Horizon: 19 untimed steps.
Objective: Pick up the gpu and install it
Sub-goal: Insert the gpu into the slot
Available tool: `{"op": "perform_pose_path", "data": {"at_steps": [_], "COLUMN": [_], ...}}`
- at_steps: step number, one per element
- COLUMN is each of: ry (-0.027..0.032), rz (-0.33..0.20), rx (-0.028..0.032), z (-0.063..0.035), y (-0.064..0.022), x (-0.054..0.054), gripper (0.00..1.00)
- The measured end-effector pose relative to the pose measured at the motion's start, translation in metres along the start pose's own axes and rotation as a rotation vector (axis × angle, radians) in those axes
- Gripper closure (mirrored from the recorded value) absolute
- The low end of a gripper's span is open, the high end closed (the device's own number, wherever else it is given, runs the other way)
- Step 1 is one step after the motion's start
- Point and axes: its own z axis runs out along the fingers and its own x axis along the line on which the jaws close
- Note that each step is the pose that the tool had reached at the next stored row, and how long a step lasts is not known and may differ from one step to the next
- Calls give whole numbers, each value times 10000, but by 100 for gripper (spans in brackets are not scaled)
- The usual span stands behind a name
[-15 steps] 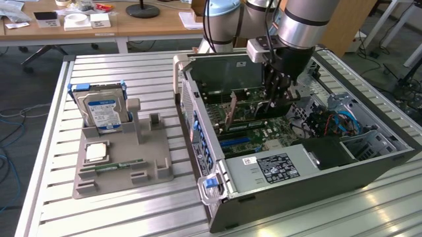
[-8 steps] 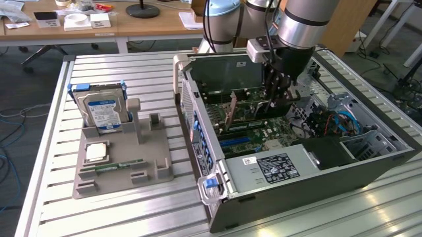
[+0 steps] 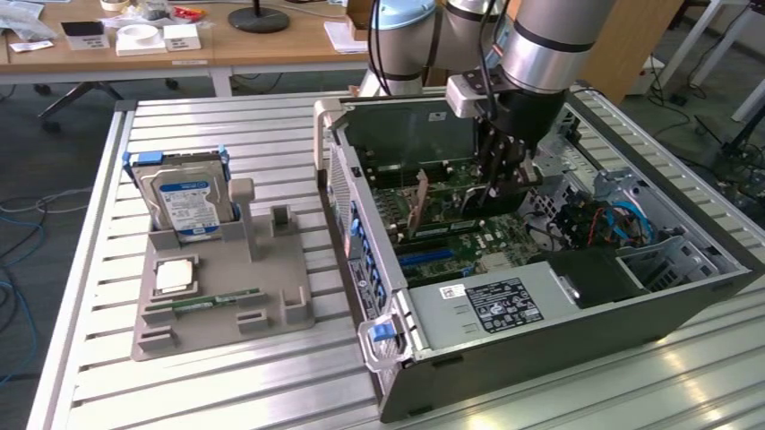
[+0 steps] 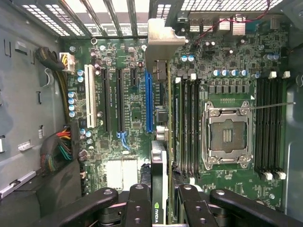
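The claw (image 4: 161,195) is pinching the gpu (image 4: 158,165) across its thickness, one finger on each face, and holds it on edge inside the open computer case (image 3: 574,333), which lies on its side on the half of the bench (image 3: 239,134) nearer the exterior view's right edge. The wrist view looks straight along the card. Its silver bracket (image 4: 163,40) is at the far end by the vented rear wall, and the long blue slot (image 4: 149,101) lies just beside the line of the card. I cannot tell whether the contacts are already in a slot or only hanging above one. Doing this step well looks to me a matter of keeping the card upright and parallel to the slot. The bracket should meet its opening in the rear wall as the contacts meet the slot, and the push should go straight into the board, not at a lean. The space is tight. The memory slots (image 4: 187,123) run close along one side of the card, with the processor socket (image 4: 227,135) beyond them. A cable bundle (image 4: 59,146) sits by the case wall on the other side, well apart from the card. Toward the bench edge at the exterior view's left, a grey holder (image 3: 269,305) carries an upright hard drive (image 3: 185,193) and a memory stick (image 3: 203,303) lying flat. Both are well clear of the arm. The power supply (image 3: 502,305) fills the near end of the case, away from the claw.
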Motion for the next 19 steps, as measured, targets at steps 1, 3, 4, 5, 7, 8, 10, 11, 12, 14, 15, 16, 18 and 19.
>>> {"op": "perform_pose_path", "data": {"at_steps": [1,3,4,5,7,8,10,11,12,14,15,16,18,19], "ry": [0,0,0,0,0,-3,-2,-1,-2,-23,-41,-61,-101,-111], "rz": [0,0,-1,-1,-1,-2,-2,0,1,0,-1,-2,0,1], "rx": [0,0,0,0,0,1,0,0,1,0,-2,-3,-3,-2], "z": [2,3,3,3,3,4,3,3,3,10,15,21,33,42], "y": [0,0,-1,-1,0,-1,-2,-1,-1,3,6,8,12,13], "x": [2,3,3,3,3,6,20,23,25,29,33,37,46,47], "gripper": [73,73,73,73,73,73,73,73,73,73,73,73,73,73]}}
